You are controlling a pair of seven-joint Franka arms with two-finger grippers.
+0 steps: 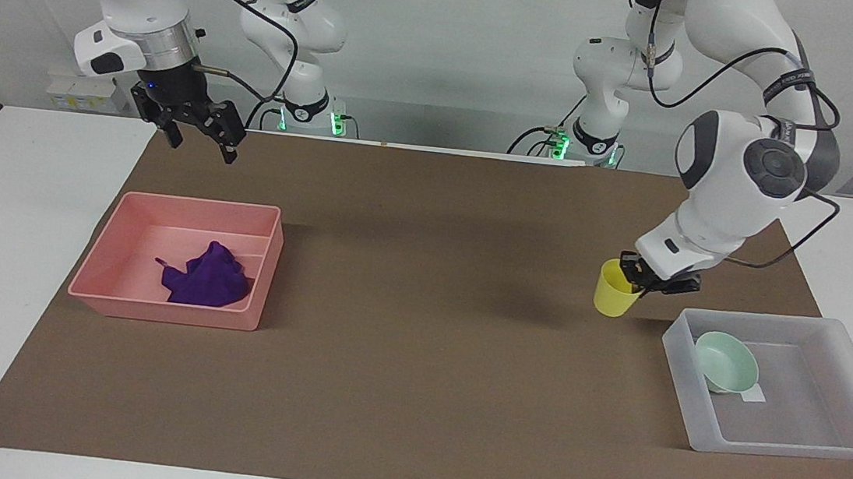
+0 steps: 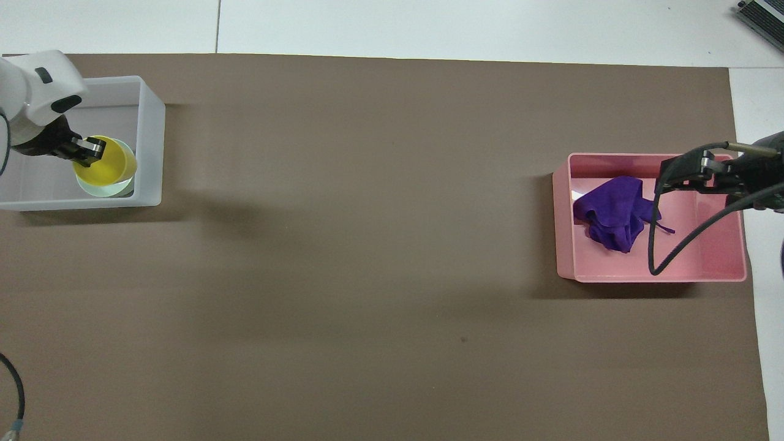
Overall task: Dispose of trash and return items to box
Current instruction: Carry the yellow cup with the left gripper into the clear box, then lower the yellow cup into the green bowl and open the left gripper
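your left gripper [image 1: 635,279] is clamped on the rim of the one yellow cup [image 1: 614,289], held up in the air over the clear box [image 1: 805,448] — where the one mint bowl [image 1: 728,362] sits. your right gripper [image 1: 198,131] waits with fingers spread wide and holding nothing, above the single pink bin [image 1: 154,309] holding the one purple cloth [image 1: 206,281].
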